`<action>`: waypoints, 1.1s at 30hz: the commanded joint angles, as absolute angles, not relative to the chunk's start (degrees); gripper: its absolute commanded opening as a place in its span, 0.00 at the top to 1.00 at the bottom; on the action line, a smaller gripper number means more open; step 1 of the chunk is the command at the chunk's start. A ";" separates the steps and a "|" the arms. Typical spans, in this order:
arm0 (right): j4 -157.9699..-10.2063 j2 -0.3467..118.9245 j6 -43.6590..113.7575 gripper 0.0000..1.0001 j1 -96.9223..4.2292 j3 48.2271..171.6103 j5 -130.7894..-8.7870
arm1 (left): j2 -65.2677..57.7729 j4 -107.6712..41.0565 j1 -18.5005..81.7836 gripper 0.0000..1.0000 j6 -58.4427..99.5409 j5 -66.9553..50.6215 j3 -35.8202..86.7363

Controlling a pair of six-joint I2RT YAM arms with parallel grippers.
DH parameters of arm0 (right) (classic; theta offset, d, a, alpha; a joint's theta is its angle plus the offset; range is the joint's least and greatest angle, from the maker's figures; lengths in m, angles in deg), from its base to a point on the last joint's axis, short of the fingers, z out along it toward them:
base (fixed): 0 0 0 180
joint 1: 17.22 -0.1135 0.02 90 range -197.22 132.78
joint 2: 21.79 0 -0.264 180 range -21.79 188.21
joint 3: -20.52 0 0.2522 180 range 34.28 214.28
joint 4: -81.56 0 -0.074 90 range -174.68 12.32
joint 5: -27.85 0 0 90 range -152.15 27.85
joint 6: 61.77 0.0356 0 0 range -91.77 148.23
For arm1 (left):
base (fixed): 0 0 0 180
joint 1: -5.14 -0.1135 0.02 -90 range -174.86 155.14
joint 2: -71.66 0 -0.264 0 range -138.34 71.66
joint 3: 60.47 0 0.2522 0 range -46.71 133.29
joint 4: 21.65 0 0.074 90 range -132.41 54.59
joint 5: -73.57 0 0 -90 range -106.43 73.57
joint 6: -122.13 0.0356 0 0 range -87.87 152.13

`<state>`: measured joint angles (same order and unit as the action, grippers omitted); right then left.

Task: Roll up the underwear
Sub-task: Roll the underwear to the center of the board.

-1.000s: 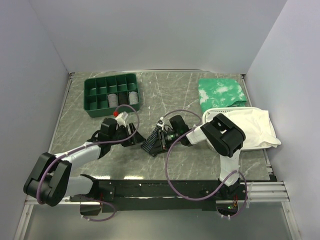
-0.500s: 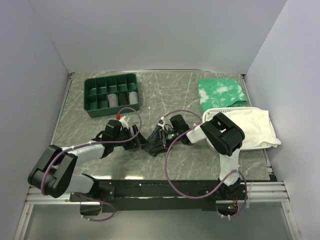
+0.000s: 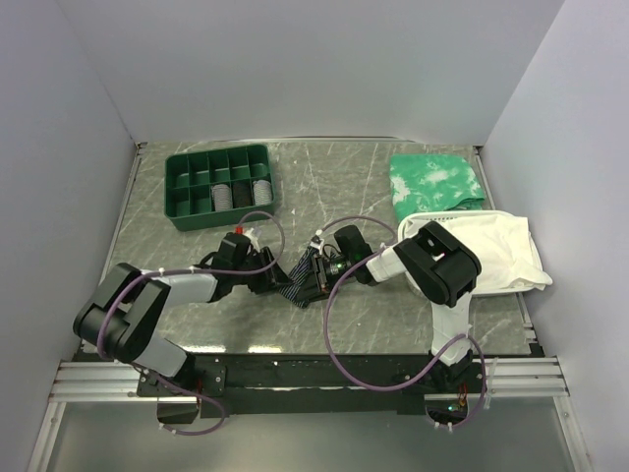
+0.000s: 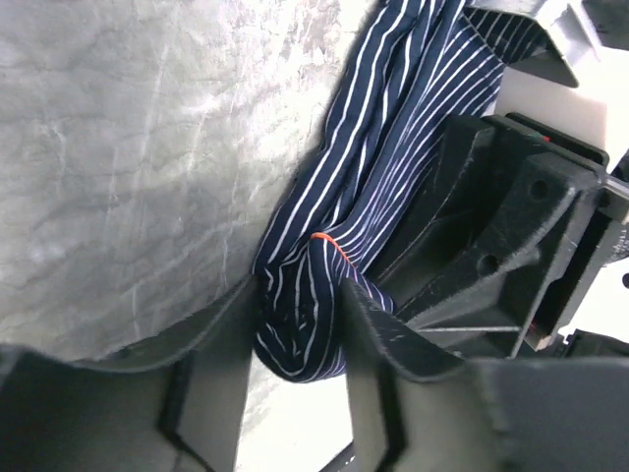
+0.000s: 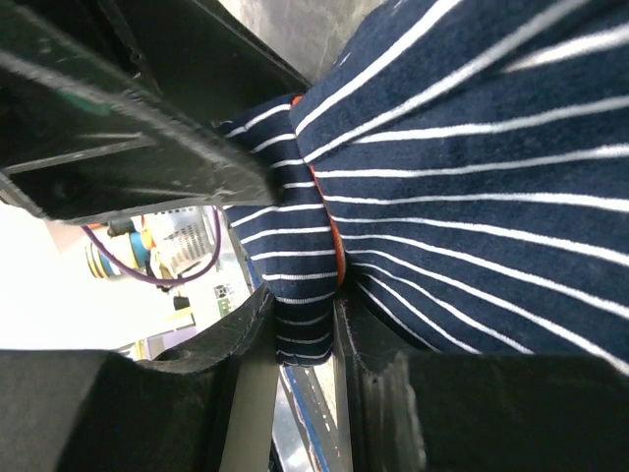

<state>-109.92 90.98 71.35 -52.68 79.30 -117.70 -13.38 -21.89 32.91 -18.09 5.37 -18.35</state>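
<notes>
1. My left gripper [image 3: 272,280] is closing on the underwear [image 3: 295,287]. In the left wrist view a bunched fold of it sits between my two fingers [image 4: 228,339].
2. My right gripper [image 3: 313,279] is clamped on the same garment, from the right side. In the right wrist view the fabric fills the narrow gap between the fingers [image 5: 246,334].
3. The underwear is navy with thin white stripes and lies crumpled on the table [image 3: 324,187], near the middle and toward the near edge, between the two grippers. A thin orange line shows at the fold in both wrist views.
4. The two grippers are very close, with the garment between them. I cannot tell whether they touch each other.
5. The surface is a grey-green marbled top, scuffed with pale scratches and glossy in the left wrist view.
6. Green compartment tray [image 3: 173,187] sits far left, and some of its cells hold small grey round items.
7. Green-and-white mottled cloth [image 3: 435,180] lies far right. The white cloth [image 3: 501,251] is just nearer than it, at the right edge, and the two overlap.
8. Pale lilac-grey walls [image 3: 314,69] close in the left, far and right sides.
9. Black rail [image 3: 324,374] runs along the near edge, with purple cables [image 3: 334,329] looping from the arms.
</notes>
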 commanded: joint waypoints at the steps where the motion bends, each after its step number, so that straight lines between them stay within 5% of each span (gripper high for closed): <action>1: -108.41 90.27 70.16 0.83 -52.20 80.25 -116.02 | -14.74 -23.89 33.97 0.59 -18.06 2.74 -16.92; 5: -108.94 89.66 69.98 0.80 -52.20 79.90 -116.46 | -15.35 -26.17 34.41 0.69 -17.62 2.91 -15.78; 13: -103.08 80.70 64.19 0.53 -52.64 78.41 -112.17 | -17.20 -31.45 35.55 0.81 -15.68 2.56 -10.94; 18: -90.79 70.42 56.04 0.40 -53.43 77.61 -98.38 | -17.64 -32.86 35.73 0.83 -14.98 3.26 -9.62; 33: -77.30 57.40 40.81 0.33 -75.12 81.83 -53.28 | -20.62 -42.17 36.26 0.82 -12.61 4.58 -2.42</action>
